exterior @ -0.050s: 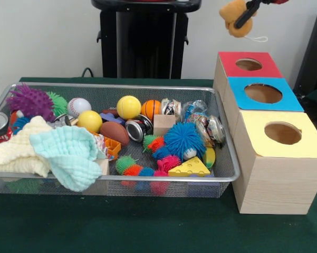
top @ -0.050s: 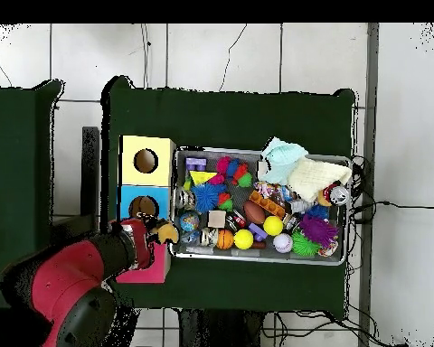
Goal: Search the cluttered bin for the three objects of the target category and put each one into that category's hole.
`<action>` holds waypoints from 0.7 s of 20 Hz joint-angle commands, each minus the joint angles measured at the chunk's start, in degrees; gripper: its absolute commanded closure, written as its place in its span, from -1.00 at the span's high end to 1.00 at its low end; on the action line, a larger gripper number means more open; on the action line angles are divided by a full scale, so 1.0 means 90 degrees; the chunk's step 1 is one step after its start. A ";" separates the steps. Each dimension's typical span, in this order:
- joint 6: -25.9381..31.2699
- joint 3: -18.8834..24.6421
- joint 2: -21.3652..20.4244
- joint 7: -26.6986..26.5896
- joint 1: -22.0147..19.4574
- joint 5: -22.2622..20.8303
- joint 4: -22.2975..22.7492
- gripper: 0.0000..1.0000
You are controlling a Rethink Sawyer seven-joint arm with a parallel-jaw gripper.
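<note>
The brown soft toy (exterior @ -0.050s: 235,18) is hanging up high in the air, and we are holding it with our gripper (exterior @ -0.050s: 243,17). The black fingers are pinched tight on the toy, one on each side of it. A thin white loop is dangling from the toy at about 4 o'clock.

In the front view, the red box (exterior @ -0.050s: 229,64) is sitting at 6 o'clock from the toy, well below it. Its round hole (exterior @ -0.050s: 248,64) is just a little toward 5 o'clock. So we are judging that the toy mostly needs to go straight down, with a small nudge that way. The toy's long side is running up and down, which should help it slip into the round hole.

In the overhead view, the toy (top @ -0.050s: 164,231) is showing over the edge of the red box (top @ -0.050s: 139,272), close to the blue box (top @ -0.050s: 123,202). We cannot tell from there if it is right over the hole, because our arm is covering the red box.

The blue box comes next in the row, then the yellow box (exterior @ -0.050s: 300,150), each with its own hole.

The wire bin (exterior @ -0.050s: 226,174) is lying at about 8 o'clock from the toy in the front view, well apart. It is full of balls, spiky toys, cans and cloths.
</note>
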 commanded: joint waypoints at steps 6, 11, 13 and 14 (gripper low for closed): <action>0.0065 0.0392 0.0654 0.2083 0.0170 0.0375 -0.0129 -1.00; -0.0141 0.0447 0.1020 0.2616 0.0482 0.0719 -0.0113 -1.00; -0.0120 0.0451 0.1134 0.2742 0.0529 0.0847 -0.0164 -1.00; -0.0101 0.0436 0.1179 0.2771 0.0544 0.0889 -0.0186 -1.00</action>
